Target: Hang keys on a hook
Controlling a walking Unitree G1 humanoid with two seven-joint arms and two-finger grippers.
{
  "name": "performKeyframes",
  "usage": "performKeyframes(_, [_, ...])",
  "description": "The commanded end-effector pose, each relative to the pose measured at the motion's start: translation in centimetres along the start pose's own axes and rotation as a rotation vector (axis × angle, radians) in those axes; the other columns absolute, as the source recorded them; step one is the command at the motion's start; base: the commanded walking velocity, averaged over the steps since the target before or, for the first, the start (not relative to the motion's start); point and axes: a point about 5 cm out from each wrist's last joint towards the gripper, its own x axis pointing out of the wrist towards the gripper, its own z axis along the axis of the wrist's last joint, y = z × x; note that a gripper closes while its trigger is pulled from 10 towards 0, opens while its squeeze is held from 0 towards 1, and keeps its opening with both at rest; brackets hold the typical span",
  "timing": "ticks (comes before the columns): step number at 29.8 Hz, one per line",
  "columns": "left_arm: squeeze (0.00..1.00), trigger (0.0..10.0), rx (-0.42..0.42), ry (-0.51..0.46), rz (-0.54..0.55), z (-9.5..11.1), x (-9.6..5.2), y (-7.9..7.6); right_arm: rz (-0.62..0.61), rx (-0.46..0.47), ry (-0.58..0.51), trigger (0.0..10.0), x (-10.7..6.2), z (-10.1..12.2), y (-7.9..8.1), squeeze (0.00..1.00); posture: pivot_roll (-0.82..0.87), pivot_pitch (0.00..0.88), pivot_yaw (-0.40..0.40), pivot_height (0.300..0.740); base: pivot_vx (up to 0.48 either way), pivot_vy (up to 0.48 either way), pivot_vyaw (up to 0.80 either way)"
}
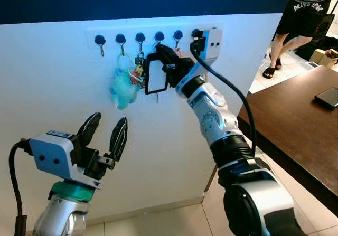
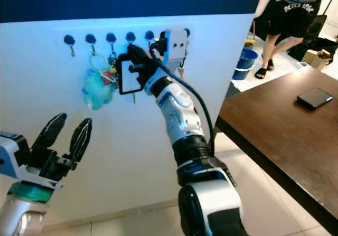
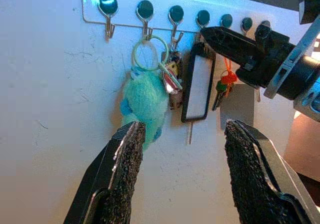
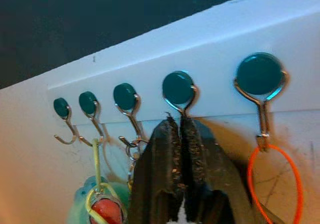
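White wall [image 1: 53, 98] | 7 hooks [image 3: 144, 9] | R claw [image 1: 165, 54] clenched on tagged key [image 1: 156, 73] | L claw [image 1: 104, 131] released

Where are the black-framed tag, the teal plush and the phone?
Tag [image 3: 198, 86]: left wrist view, its white middle.
Plush [image 1: 122, 91]: left eye view, its body.
Phone [image 2: 314, 97]: right eye view, its dark screen.

The only lettering I can make out sits at about one o'clock from my head cameras: white capitals across the black shorts [image 1: 302, 15] of the person [image 2: 293, 9] standing in the background. They seem to read "NEVER", followed by a second short word I can't resolve. I can read nothing on the white key tag [image 3: 196, 87] or elsewhere.
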Motion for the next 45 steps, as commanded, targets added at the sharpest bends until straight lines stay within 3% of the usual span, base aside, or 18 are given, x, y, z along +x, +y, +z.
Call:
performKeyframes(1, [0.0,10.0,-0.009,0.011,-0.011,0.0,-0.3,-0.2,-0.002,0.005,0.029,10.0,0.2,-0.4,0.1,1.0,-0.19,0.091,0.064,0.74,0.0,0.0,0.0])
performKeyframes(7, [0.0,10.0,-0.01,0.017,-0.01,0.0,-0.2,-0.2,0.002,-0.002,0.032,10.0,0.2,-0.3,0.1,0.99,-0.19,0.093,0.063,0.74,0.0,0.0,0.0])
performKeyframes(8, [0.0,10.0,-0.01,0.017,-0.007,0.1,-0.2,-0.2,0.008,-0.006,0.032,10.0,0.2,-0.3,0.2,0.0,-0.19,0.093,0.063,0.74,0.0,0.0,0.0])
performKeyframes(16, [0.0,10.0,-0.016,0.018,0.003,0.2,-0.1,0.0,0.073,-0.028,0.021,10.0,0.3,-0.3,1.0,0.0,-0.19,0.093,0.063,0.74,0.0,0.0,0.0])
performKeyframes(20, [0.0,10.0,-0.03,0.018,0.003,0.3,-0.2,0.0,0.203,-0.054,-0.036,10.0,0.0,0.0,2.6,0.0,-0.19,0.093,0.063,0.74,0.0,0.0,0.0])
performKeyframes(27, [0.0,10.0,-0.042,0.021,-0.003,0.3,-0.2,0.0,0.187,-0.088,-0.076,10.0,-0.7,-0.2,2.7,0.0,-0.19,0.092,0.061,0.74,0.0,0.0,0.0])
performKeyframes(31, [0.0,10.0,-0.052,0.022,-0.011,0.2,-0.1,-0.2,0.165,-0.181,-0.139,10.0,-1.9,-0.4,2.8,0.0,-0.19,0.086,0.065,0.74,0.0,0.0,0.0])
performKeyframes(35, [0.0,10.0,-0.055,0.021,-0.014,0.2,0.0,-0.2,0.139,-0.219,-0.16,10.0,-2.5,-0.4,2.7,0.0,-0.19,0.082,0.067,0.74,0.0,0.0,0.0])
performKeyframes(45, [0.0,10.0,-0.049,0.023,0.001,0.0,0.1,0.1,0.145,-0.281,-0.193,10.0,-3.2,-0.5,3.0,0.0,-0.19,0.077,0.073,0.74,0.0,0.0,0.0])
